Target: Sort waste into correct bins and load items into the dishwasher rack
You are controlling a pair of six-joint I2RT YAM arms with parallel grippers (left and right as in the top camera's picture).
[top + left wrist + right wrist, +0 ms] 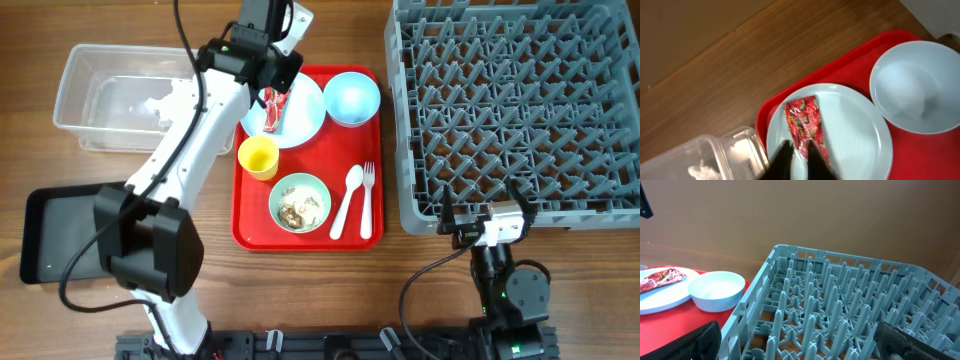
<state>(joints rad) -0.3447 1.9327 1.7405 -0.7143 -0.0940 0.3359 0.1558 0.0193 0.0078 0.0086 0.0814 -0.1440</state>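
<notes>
Red crinkled wrapper [805,125], light and slippery, is lying on the plate [855,135]; I am favouring its near end as the hold. My left gripper [799,162] is above it, fingers nearly closed; the right gripper [800,347] is gaping wide.

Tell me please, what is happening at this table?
The left gripper is high above the red wrapper on the pale blue plate, fingers nearly closed; it is not gripping it. The right gripper rests open by the empty dishwasher rack. The cup, blue bowl, green bowl, spoon and fork sit on the red tray.
</notes>
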